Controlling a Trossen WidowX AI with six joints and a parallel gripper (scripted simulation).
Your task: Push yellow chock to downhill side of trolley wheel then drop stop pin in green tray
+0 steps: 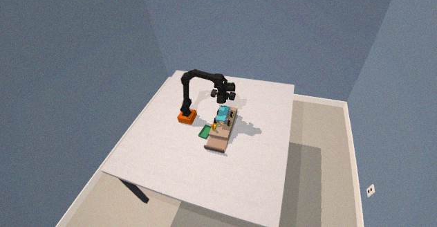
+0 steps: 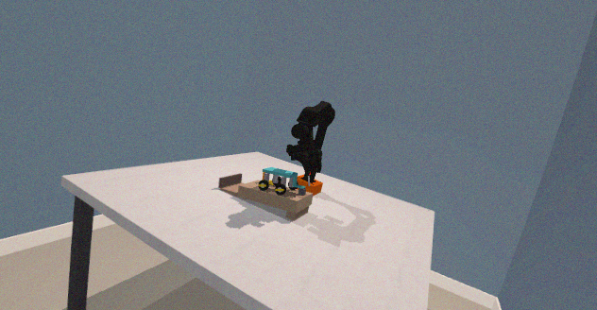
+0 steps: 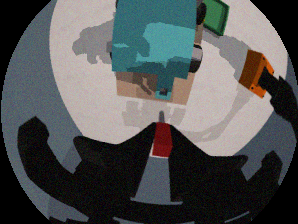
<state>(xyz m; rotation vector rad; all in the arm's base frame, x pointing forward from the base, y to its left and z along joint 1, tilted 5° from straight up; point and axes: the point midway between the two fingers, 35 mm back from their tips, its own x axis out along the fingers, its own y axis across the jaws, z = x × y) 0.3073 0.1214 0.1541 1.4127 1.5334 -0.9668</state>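
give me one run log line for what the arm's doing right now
phase: pin extraction | gripper: shut on stop pin, above ramp's uphill end | chock: at trolley wheel | green tray: no pin inside

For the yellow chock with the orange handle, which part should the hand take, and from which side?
The orange handle of the chock, from above, I judge: it stands up from the low base, beside the trolley. First the hand must release the red-headed pin.
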